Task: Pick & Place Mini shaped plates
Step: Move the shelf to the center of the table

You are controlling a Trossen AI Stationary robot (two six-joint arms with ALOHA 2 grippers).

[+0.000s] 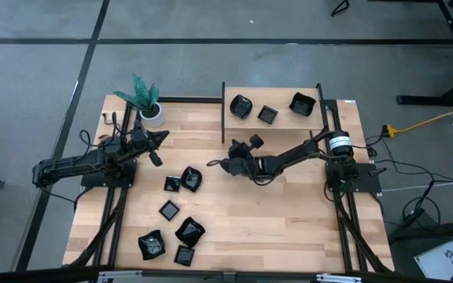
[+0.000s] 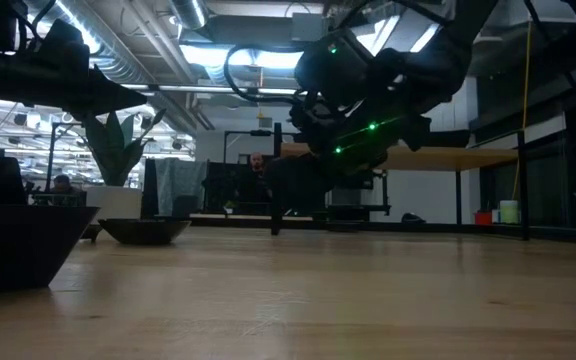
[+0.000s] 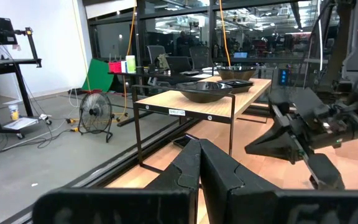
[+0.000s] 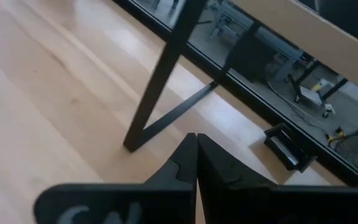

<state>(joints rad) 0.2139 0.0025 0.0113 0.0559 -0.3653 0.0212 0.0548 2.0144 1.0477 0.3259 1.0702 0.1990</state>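
Several glossy black mini shaped plates (image 1: 189, 230) lie on the wooden table's near left part, among them a pair (image 1: 191, 178) nearer the middle. Three more plates (image 1: 267, 115) sit on top of a small wooden shelf (image 1: 281, 122) at the far edge; the left wrist view shows that shelf (image 3: 185, 111) too. My right gripper (image 1: 211, 164) reaches out over the table's middle, to the right of the pair, shut with nothing between its fingers (image 4: 195, 138). My left gripper (image 1: 162, 137) rests shut (image 3: 199, 143) at the far left, near the plant pot.
A white pot with a green plant (image 1: 149, 110) stands at the far left corner. The shelf's black legs (image 4: 160, 81) stand just beyond my right gripper. Bare wood lies on the table's near right part (image 1: 289, 228).
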